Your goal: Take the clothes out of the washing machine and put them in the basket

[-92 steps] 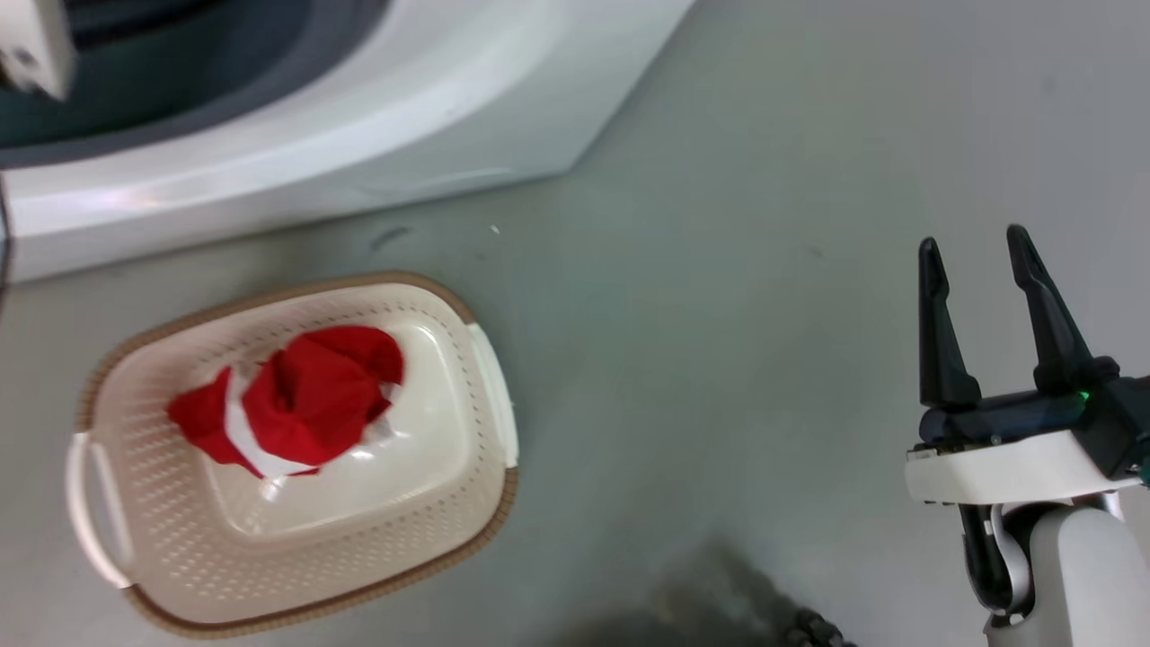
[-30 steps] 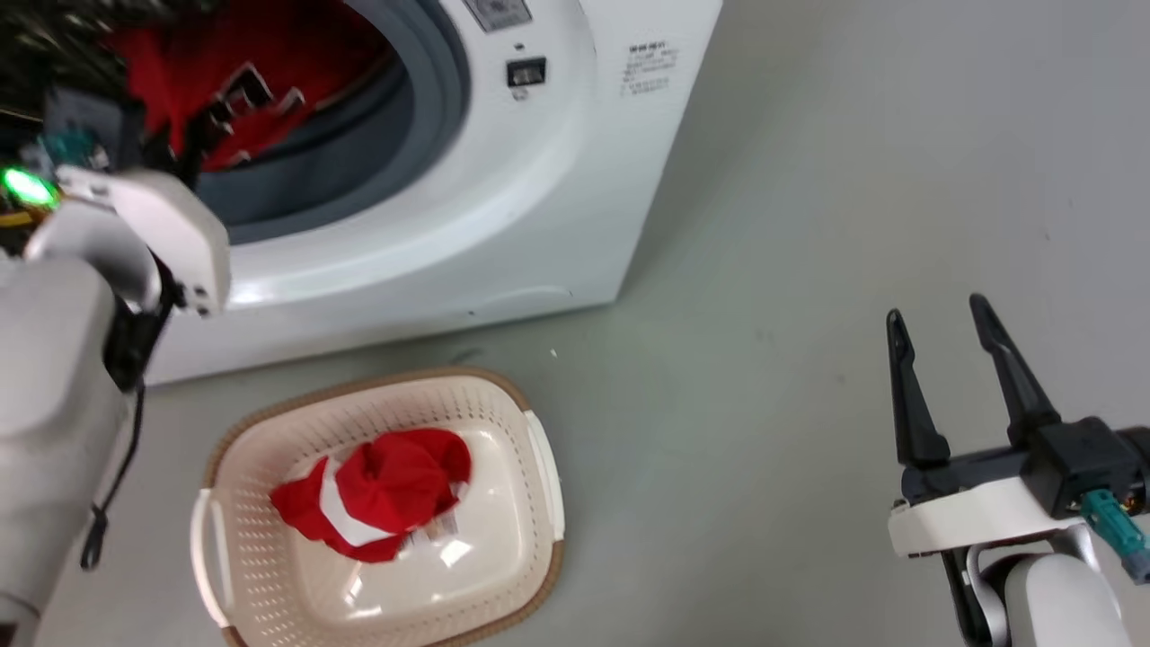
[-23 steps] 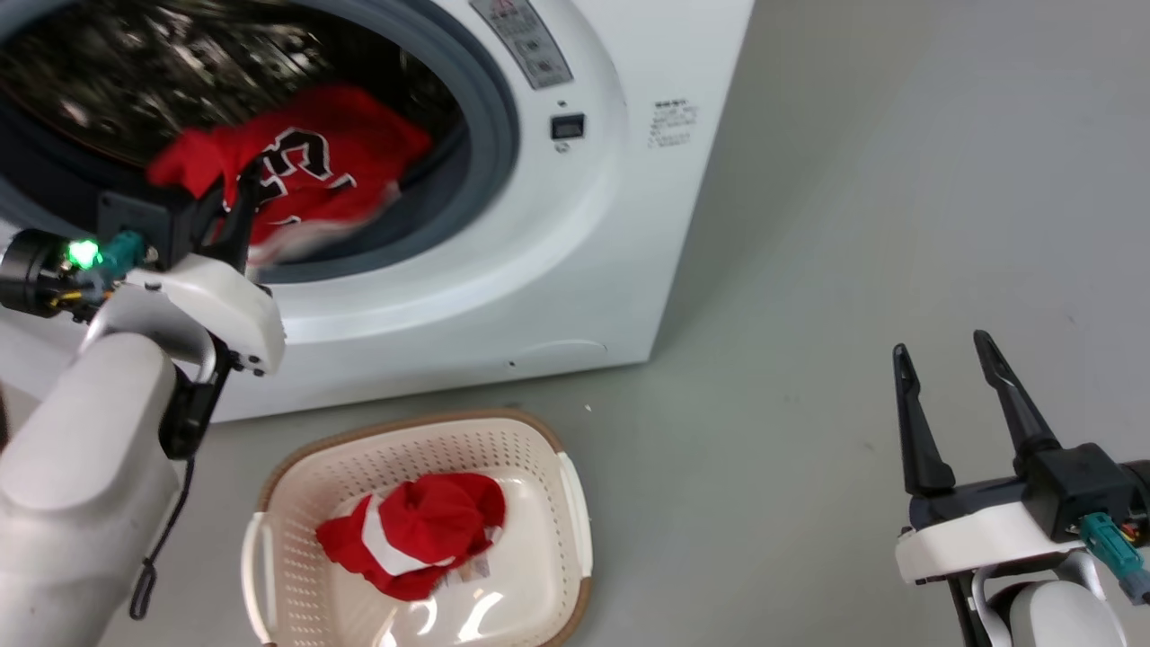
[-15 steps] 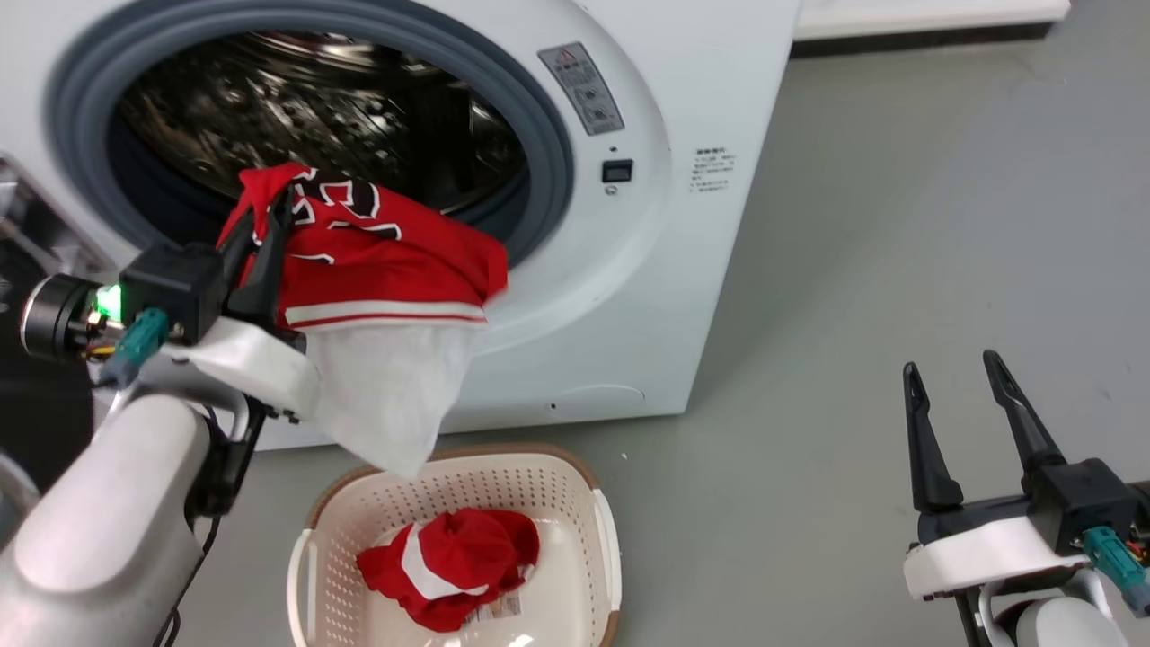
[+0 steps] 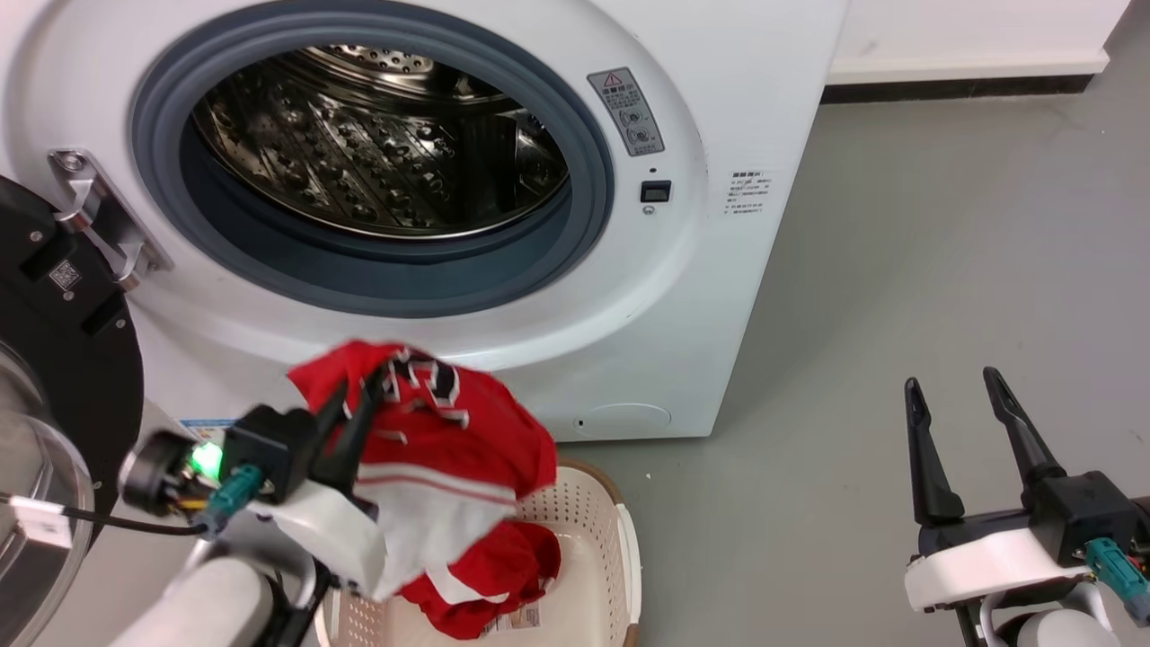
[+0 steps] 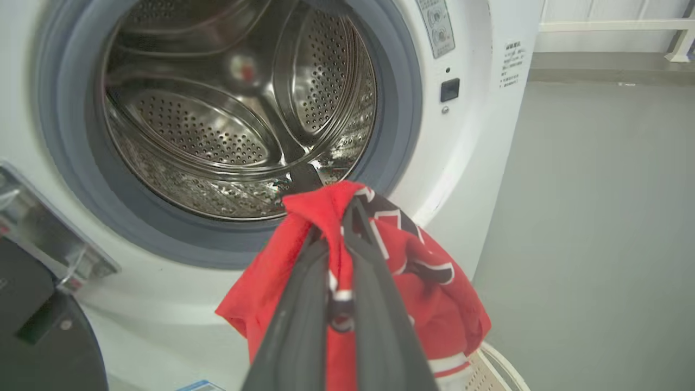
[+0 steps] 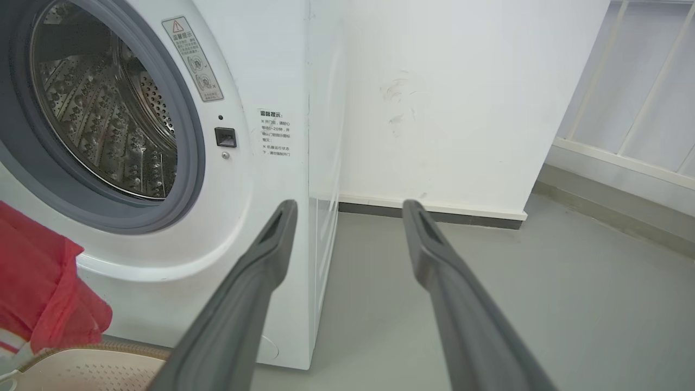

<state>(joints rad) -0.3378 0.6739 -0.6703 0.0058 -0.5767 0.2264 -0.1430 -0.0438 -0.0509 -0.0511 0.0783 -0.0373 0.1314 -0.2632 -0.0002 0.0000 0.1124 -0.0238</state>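
My left gripper (image 5: 359,385) pinches the red jersey (image 5: 476,436) over the basket (image 5: 623,539), near the washing machine (image 5: 719,296) and its open door (image 5: 63,359). My right gripper (image 5: 954,388) is spread wide, empty.

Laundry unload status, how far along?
Done: one red garment with white trim lies in the basket, and the visible drum looks empty. In hand: the left end effector is shut on the jersey, hanging it over the basket. Left: lower and release it. The right end effector is open, holding nothing.

Grey floor (image 5: 943,270) is running back to a white wall (image 7: 461,98); dark skirting strip (image 5: 952,89) is lining the wall's foot; white railing (image 7: 624,163) is standing alongside.
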